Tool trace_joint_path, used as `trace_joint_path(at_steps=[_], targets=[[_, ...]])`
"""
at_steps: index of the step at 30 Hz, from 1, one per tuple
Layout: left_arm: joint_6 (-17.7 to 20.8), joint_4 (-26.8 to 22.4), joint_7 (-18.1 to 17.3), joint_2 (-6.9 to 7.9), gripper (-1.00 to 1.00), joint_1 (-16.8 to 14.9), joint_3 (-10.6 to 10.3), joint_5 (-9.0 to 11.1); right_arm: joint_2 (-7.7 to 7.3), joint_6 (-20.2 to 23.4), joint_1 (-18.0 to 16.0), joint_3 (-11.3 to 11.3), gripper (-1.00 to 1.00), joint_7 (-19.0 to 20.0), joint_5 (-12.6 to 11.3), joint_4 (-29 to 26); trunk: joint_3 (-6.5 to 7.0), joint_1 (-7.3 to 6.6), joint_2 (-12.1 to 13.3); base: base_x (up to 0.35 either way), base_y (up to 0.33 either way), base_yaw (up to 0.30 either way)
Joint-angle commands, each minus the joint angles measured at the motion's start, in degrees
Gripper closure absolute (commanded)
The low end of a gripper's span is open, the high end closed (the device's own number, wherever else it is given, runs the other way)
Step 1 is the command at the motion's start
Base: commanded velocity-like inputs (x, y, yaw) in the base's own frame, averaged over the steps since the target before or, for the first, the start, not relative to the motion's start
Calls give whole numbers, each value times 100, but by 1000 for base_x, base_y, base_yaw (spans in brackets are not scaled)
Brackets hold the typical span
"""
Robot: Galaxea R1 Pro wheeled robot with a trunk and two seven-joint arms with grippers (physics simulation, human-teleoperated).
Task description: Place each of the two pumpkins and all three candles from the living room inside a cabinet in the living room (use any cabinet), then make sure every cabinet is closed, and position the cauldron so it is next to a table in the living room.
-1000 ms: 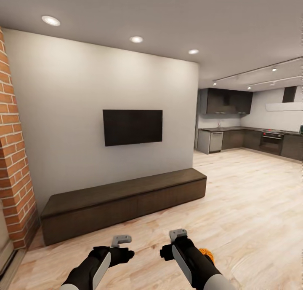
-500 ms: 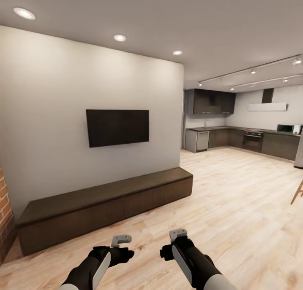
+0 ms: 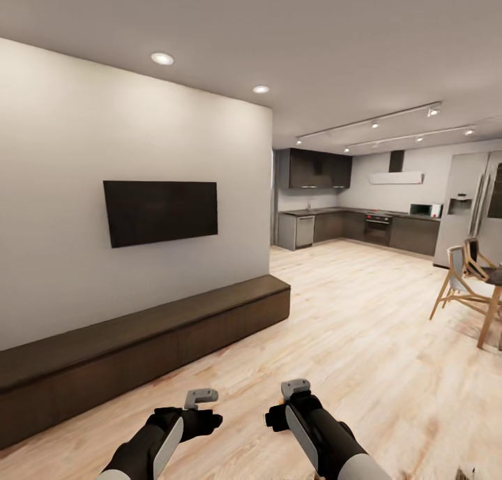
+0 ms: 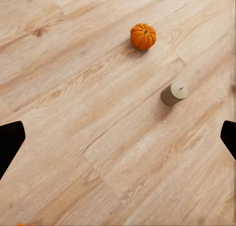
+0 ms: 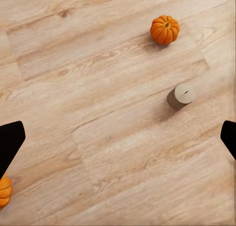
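Both wrist views look down on the light wood floor. One orange pumpkin lies there with a cream candle standing upright close by. A second pumpkin peeks in at the right wrist view's edge. My left gripper and right gripper hang open above the floor, nothing between their fingers, well clear of these things. The long dark-brown cabinet runs along the white wall at the left, its fronts shut. The cauldron is out of view.
A black TV hangs above the cabinet. Open wood floor stretches ahead to a grey kitchen with a fridge. At the right edge stand a wooden chair and a table's leg.
The head camera has swung right: the brick column left the view, and the fridge, chair and table came in. The pumpkin beside my right arm no longer shows. Both arms keep their pose.
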Motion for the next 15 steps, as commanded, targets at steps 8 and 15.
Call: trace_joint_path(at_steps=[8,15], targets=[[33,-11,13,4,-100,-2,-14,59,-3,18,-6,27,-100,-50,-60,-2,-9,1,-7,-4,0,-287],[33,-11,13,4,-100,-2,-14,57,-3,18,-6,27,-100,-46,-60,-2,-9,1,-7,0,0,-287]])
